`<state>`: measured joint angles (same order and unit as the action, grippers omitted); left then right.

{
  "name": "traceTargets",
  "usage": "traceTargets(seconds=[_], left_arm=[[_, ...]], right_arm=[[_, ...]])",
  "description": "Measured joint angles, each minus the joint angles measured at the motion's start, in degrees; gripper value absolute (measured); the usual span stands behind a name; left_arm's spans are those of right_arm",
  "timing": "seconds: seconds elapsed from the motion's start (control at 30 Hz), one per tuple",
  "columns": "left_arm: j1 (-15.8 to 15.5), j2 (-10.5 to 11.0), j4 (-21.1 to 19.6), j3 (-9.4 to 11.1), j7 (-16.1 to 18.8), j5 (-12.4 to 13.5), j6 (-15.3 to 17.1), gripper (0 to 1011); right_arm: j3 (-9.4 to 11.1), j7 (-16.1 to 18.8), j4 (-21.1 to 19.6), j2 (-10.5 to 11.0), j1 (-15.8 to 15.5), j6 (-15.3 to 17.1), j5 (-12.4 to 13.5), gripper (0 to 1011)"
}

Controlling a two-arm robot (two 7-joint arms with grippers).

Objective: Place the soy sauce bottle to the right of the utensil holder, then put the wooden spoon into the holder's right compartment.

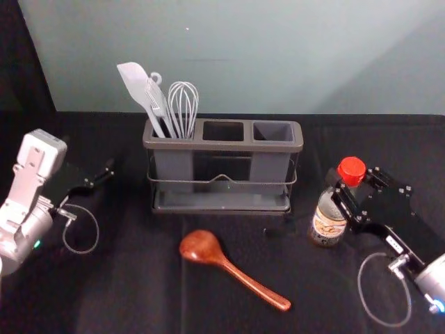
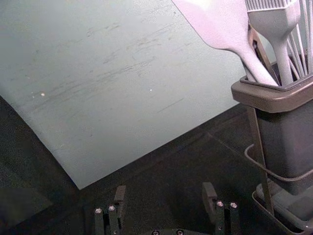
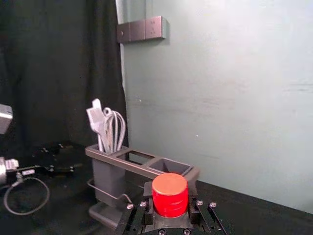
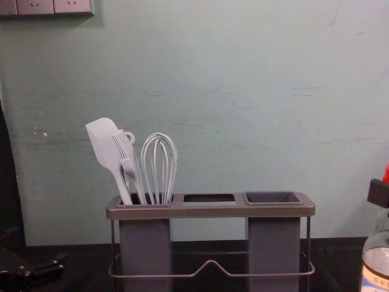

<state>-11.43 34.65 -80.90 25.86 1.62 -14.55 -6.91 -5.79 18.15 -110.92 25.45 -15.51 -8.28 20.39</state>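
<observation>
My right gripper (image 1: 347,193) is shut on the soy sauce bottle (image 1: 327,221) just under its red cap, right of the utensil holder (image 1: 222,202). In the right wrist view the red cap (image 3: 169,191) stands between the fingertips of the right gripper (image 3: 169,208). At the chest view's right edge are the labelled bottle (image 4: 377,258) and a dark fingertip (image 4: 378,193). The wooden spoon (image 1: 202,247) lies in front of the holder, handle toward the front right. Left of the holder, my left gripper (image 1: 104,175) is idle, open and empty in its wrist view (image 2: 165,200).
A white spatula (image 4: 104,146), a brush and a whisk (image 4: 159,167) stand in the holder's left compartment. The middle opening and right compartment (image 4: 273,198) hold no utensils. A pale wall (image 1: 243,56) rises behind the black-covered table (image 1: 139,278).
</observation>
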Motion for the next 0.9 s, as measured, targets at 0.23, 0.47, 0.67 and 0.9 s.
traceTargets(seconds=[0.23, 0.47, 0.67, 0.9], left_arm=[[0.0, 0.0, 0.0, 0.0, 0.0, 0.0, 0.0, 1000], [0.0, 0.0, 0.0, 0.0, 0.0, 0.0, 0.0, 1000], [0.0, 0.0, 0.0, 0.0, 0.0, 0.0, 0.0, 1000], [0.0, 0.0, 0.0, 0.0, 0.0, 0.0, 0.0, 1000]], right_arm=[[0.11, -0.36, 1.47, -0.16, 2.48, 1.7, -2.37, 383], [-0.2, -0.33, 4.82, -0.57, 6.18, 3.13, -3.73, 383], [-0.86, 0.26, 7.86, -1.1, 9.43, 4.09, -3.88, 383], [-2.21, 0.86, 12.69, -1.84, 13.48, 3.41, -4.87, 383]])
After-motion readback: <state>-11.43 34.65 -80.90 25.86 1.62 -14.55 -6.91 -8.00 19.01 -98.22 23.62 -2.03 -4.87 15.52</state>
